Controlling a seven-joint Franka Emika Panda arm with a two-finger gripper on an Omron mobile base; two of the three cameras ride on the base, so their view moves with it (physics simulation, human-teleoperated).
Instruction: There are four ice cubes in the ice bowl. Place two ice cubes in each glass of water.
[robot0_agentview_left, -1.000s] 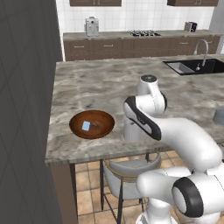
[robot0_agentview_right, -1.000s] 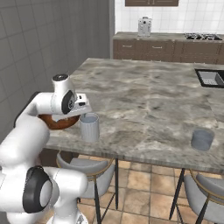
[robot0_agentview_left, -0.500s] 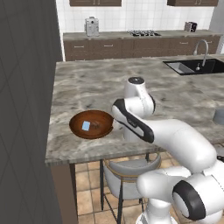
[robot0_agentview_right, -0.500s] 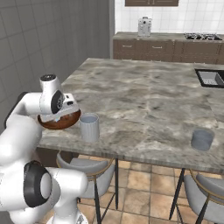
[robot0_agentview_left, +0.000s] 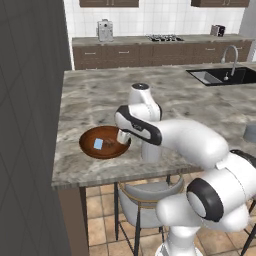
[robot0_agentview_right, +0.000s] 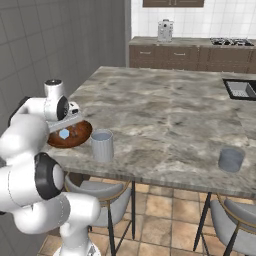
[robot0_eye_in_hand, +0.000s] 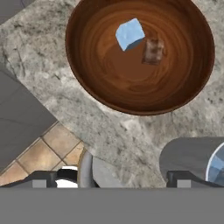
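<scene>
The gripper (robot0_eye_in_hand: 107, 180) hovered above the wooden ice bowl (robot0_eye_in_hand: 183, 85), fingers spread wide and empty, ready to descend. One pale-blue ice cube (robot0_eye_in_hand: 130, 34) lay at twelve o'clock inside the bowl. The near tumbler (robot0_eye_in_hand: 192, 159) stood at five o'clock, just beside the bowl on the marble surface (robot0_eye_in_hand: 122, 131).

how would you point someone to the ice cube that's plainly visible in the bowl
Start at the grey marble island counter and go to its near left corner, where the reddish-brown wooden ice bowl sits beside a grey tumbler. Inside lies a small pale-blue ice cube, the only blue thing against the brown wood.
</scene>
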